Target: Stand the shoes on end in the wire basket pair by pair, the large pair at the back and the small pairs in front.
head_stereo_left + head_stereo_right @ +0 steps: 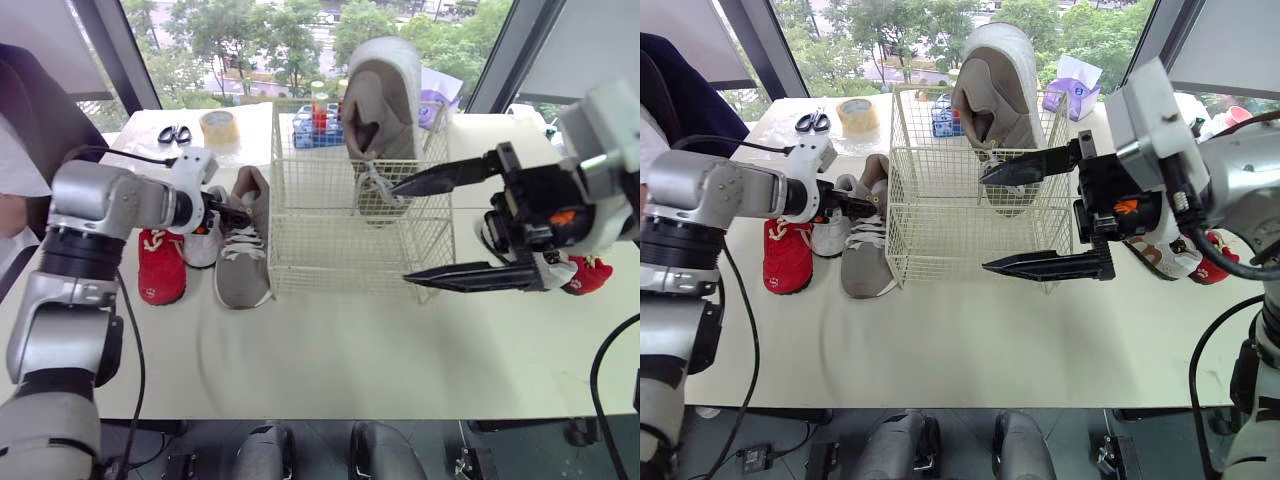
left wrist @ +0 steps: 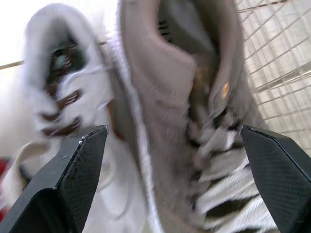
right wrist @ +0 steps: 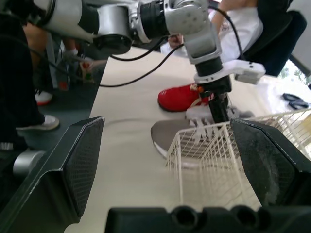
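Where the large pair sits: one tall grey lace-up shoe (image 1: 380, 110) stands on end at the back of the white wire basket (image 1: 330, 255); the grey mate (image 1: 243, 250) lies on the white counter (image 1: 350, 350), just left of the basket.
Left jaws: spread wide over the grey mate.
Right jaws: spread wide, empty, at the basket's front right corner.
Further left: small white shoe (image 1: 203, 240), small red shoe (image 1: 160, 265).

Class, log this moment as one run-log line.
basket: one grey shoe upright at back | left gripper: open, at second grey shoe on table | right gripper: open, empty, by basket
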